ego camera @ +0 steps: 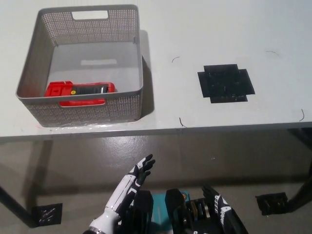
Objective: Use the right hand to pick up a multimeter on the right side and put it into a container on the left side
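The red multimeter (80,89) lies half hidden behind the near wall of the grey container (92,108). The right hand (222,214) is cut off by the bottom edge. The desk (204,29) runs past the top and side edges

multimeter in the container, both hands below the table's front edge

the container (34,73) sits on the left part of the table (195,29), near its front edge. the multimeter (80,89) lies inside it, along the front wall. a taped patch (225,83) lies on the table to the right, well apart. the left hand (131,183) and the right hand (219,209) are in front of the table, below its edge.
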